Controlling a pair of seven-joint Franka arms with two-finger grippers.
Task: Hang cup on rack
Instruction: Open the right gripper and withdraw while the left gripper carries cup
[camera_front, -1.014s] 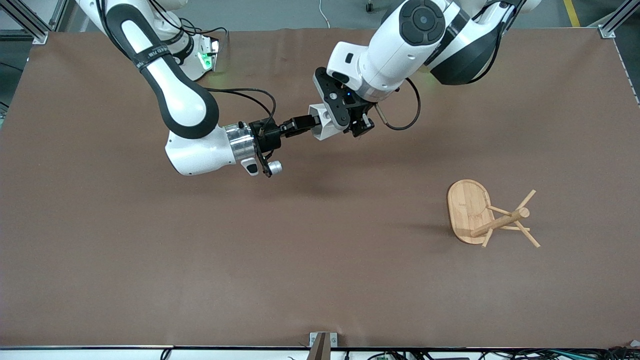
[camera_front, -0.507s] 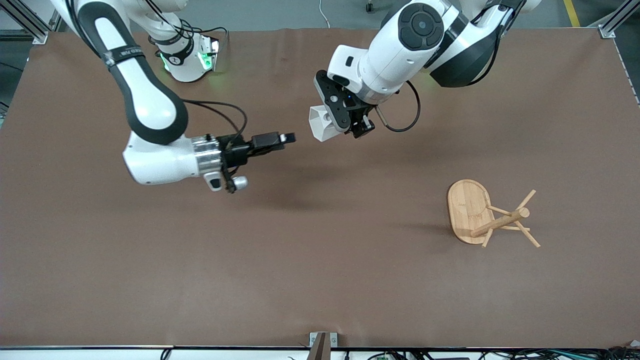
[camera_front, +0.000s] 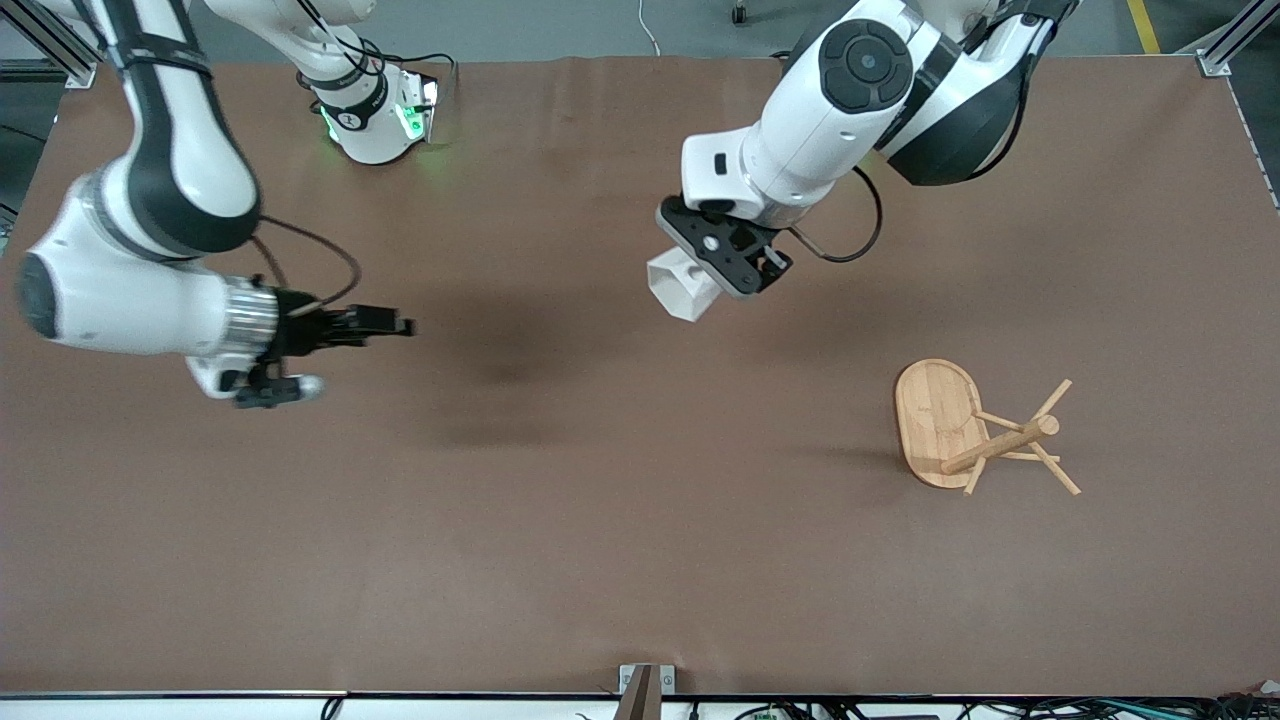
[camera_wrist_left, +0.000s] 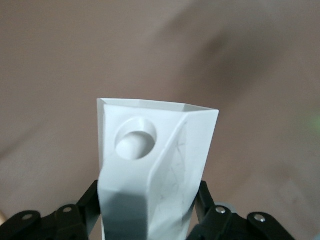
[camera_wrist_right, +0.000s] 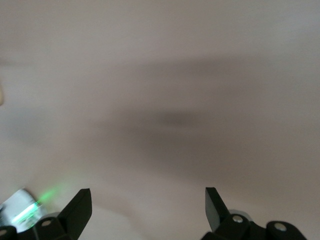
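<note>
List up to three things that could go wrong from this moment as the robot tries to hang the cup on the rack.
1. The left hand holds the cup in the air above the table; a slip would drop it.
2. The handle's round hole is small and the rack has thin pegs, so the hole may miss a peg.
3. A knock could tip or shift the rack.

The right hand draws back, open.

Even overhead light, no glare on my table (camera_front: 640, 560). Soft dark shadows lie under my arms mid-table, a fainter one beside the rack (camera_front: 975, 428). My right wrist view is smeared with motion blur. The cup (camera_wrist_left: 152, 170) is sharp in my left wrist view, background blurred. Green glow at my right base.
</note>
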